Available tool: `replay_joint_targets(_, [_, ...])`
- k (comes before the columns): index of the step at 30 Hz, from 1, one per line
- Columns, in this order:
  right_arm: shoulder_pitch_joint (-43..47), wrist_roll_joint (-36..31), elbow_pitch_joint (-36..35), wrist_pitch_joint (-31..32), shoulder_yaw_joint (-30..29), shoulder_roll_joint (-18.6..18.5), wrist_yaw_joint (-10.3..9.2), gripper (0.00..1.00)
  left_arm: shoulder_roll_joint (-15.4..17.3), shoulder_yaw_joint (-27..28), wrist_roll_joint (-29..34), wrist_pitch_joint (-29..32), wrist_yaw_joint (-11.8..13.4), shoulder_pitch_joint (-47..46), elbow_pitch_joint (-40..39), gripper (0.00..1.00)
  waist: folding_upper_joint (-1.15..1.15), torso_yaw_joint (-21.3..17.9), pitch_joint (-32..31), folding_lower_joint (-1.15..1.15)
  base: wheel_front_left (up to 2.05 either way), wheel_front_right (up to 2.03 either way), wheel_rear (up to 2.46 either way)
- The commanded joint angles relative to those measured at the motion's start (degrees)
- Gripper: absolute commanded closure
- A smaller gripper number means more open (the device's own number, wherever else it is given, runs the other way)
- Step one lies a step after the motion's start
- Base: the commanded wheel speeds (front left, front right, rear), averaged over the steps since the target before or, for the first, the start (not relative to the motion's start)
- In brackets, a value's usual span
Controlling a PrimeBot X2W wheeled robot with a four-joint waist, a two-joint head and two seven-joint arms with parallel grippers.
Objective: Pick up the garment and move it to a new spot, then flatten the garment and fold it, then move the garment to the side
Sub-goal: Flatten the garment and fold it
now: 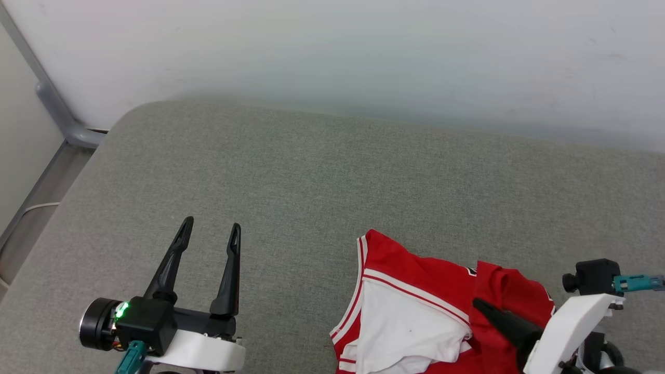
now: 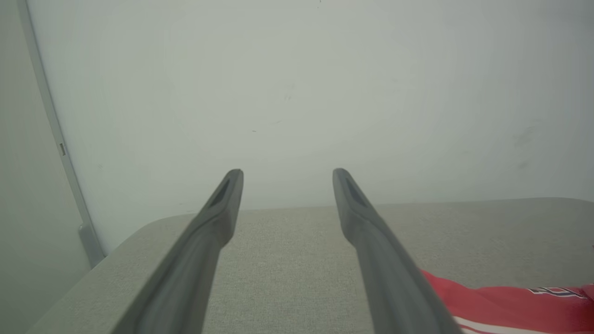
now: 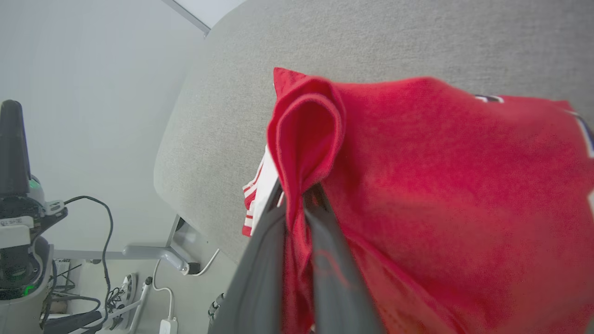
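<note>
Red garment [image 1: 415, 278], bunched on grey table [image 1: 311, 171], is pinched by right gripper [image 3: 299, 204]; left gripper [image 1: 212, 224] spread wide, empty; lettering [image 2: 554, 291] unreadable.

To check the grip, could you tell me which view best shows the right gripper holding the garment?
The right wrist view: the right gripper pinches a red fold of the garment up close. The head view shows one dark finger lying over it; the left wrist view, a red edge of it.
</note>
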Motion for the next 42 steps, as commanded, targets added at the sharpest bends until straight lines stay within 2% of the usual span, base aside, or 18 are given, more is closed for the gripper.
replay_joint_targets(1, [-1.3, 2.4, 1.5, -2.1, 1.4, 0.3, -0.03, 1.00, 0.2, 0.2, 0.2, -0.1, 0.0, -0.6, 0.1, 0.00, 0.00, 0.4, 0.2, 0.00, 0.00, 0.00, 0.00])
replay_joint_targets(10, [-5.8, 10.6, 12.1, -14.8, 11.2, 0.3, -0.03, 1.00, 0.3, 0.1, 0.2, -0.1, -0.1, -1.4, 0.2, 0.00, 0.00, 1.9, 0.9, 0.00, 0.00, 0.00, 0.00])
replay_joint_targets(15, [-9.8, 10.7, 19.8, -21.1, 14.9, 0.3, -0.03, 1.00, 0.2, -0.2, 0.1, -0.1, -0.1, -1.6, 0.4, 0.00, 0.00, 2.7, 1.0, 0.00, 0.00, 0.00, 0.00])
replay_joint_targets(21, [-14.1, 9.4, 28.8, -25.8, 16.9, 0.3, -0.03, 1.00, 0.1, -0.4, 0.0, -0.1, -0.2, -1.5, 0.4, 0.00, 0.00, 3.5, 1.3, 0.00, 0.00, 0.00, 0.00])
replay_joint_targets(22, [-14.8, 9.3, 29.9, -26.4, 17.2, 0.3, -0.03, 0.92, 0.0, -0.3, 0.0, -0.1, -0.2, -1.5, 0.5, 0.00, 0.00, 3.6, 1.3, 0.00, 0.00, 0.00, 0.00])
replay_joint_targets(23, [-15.5, 9.2, 31.0, -27.0, 17.4, 0.3, -0.03, 0.50, 0.0, -0.3, -0.1, -0.1, -0.2, -1.4, 0.5, 0.00, 0.00, 3.7, 1.3, 0.00, 0.00, 0.00, 0.00])
replay_joint_targets(24, [-16.0, 9.2, 31.9, -27.4, 17.8, 0.3, -0.03, 0.00, 0.0, -0.3, -0.1, -0.1, -0.2, -1.3, 0.5, 0.00, 0.00, 3.7, 1.3, 0.00, 0.00, 0.00, 0.00])
replay_joint_targets(29, [-17.8, 11.1, 34.1, -28.1, 20.5, 0.3, -0.03, 0.00, 0.0, -0.2, 0.0, -0.1, -0.1, -0.6, 0.9, 0.00, 0.00, 3.5, 0.8, 0.00, 0.00, 0.00, 0.00])
replay_joint_targets(37, [-19.2, 16.6, 31.1, -27.2, 26.1, 0.2, -0.03, 0.00, 0.6, -0.1, 0.0, -0.1, -0.2, -0.1, 1.1, 0.00, 0.00, 2.4, -0.7, 0.00, 0.00, 0.00, 0.00])
replay_joint_targets(39, [-20.0, 15.8, 30.2, -27.5, 26.0, 0.2, -0.03, 0.00, 0.6, -0.2, -0.1, -0.1, -0.2, 0.1, 1.0, 0.00, 0.00, 1.9, -1.1, 0.00, 0.00, 0.00, 0.00])
replay_joint_targets(42, [-21.4, 10.3, 29.3, -27.6, 24.1, 0.2, -0.03, 0.00, 0.7, -0.6, -0.3, -0.1, -0.2, 0.3, 0.8, 0.00, 0.00, 0.9, -1.4, 0.00, 0.00, 0.00, 0.00])
